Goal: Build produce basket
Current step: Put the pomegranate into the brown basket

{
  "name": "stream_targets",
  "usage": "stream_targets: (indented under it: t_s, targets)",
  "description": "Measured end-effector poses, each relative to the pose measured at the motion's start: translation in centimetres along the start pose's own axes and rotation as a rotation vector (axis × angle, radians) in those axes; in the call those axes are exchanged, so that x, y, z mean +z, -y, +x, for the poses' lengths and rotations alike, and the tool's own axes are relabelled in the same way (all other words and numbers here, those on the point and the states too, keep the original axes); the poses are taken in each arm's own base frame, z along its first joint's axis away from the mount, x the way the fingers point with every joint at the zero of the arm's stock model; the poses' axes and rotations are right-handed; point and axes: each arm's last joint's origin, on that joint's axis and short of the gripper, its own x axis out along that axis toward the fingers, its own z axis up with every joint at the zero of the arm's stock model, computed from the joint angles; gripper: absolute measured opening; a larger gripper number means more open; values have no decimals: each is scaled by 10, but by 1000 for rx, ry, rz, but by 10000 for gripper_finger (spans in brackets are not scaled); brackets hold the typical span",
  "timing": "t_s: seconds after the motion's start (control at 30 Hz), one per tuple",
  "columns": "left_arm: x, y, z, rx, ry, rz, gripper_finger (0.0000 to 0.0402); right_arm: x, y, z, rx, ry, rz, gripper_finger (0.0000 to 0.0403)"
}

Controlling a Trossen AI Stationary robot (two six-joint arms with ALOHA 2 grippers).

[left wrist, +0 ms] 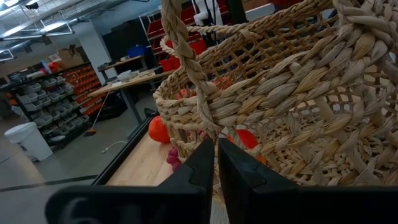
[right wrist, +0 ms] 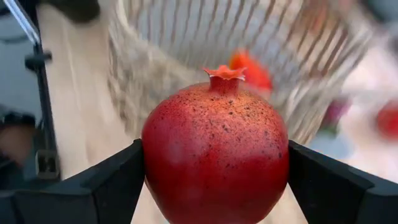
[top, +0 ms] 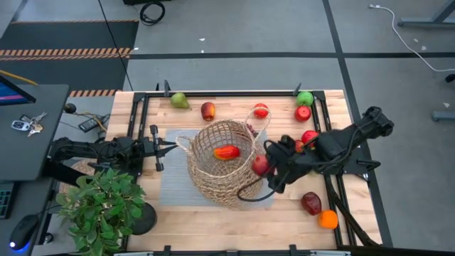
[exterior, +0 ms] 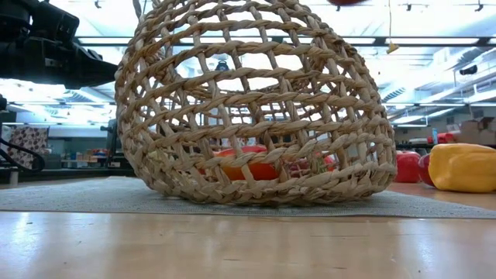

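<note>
basket (top: pixel 222 163) handle between left gripper (left wrist: pixel 216 155) fingers; pomegranate (right wrist: pixel 216 155) in right gripper (right wrist: pixel 216 163)

Even, bright overhead light fills the scene. In the low view, ceiling strip lights glare white behind the round tan open-weave wicker basket (exterior: pixel 256 108), leaving its near side shaded. In the right wrist view the speckled dark red pomegranate (right wrist: pixel 215 158) is sharp — the basket behind is smeared with blur

The basket (exterior: pixel 256 108) sits on a grey mat (exterior: pixel 70 194); an orange-red pepper (exterior: pixel 252 167) lies inside; a yellow pepper (exterior: pixel 463 167) rests nearby.
</note>
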Motion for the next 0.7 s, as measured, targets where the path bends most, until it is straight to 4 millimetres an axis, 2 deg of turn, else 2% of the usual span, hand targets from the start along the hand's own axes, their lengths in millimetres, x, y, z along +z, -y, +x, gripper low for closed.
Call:
stream_targets:
  t_s: [0.13,0.3,0.53,0.7]
  targets:
    - [0,0,0,0,0,0,29,24,9,-17,-16,123,-37,357]
    - [0,0,0,0,0,0,35,46,23,-28,-34,197,-100,357]
    - [0,0,0,0,0,0,33,71,36,-21,-76,296,-211,357]
    - [0,0,0,-1,0,0,30,77,39,-12,-95,284,-443,357]
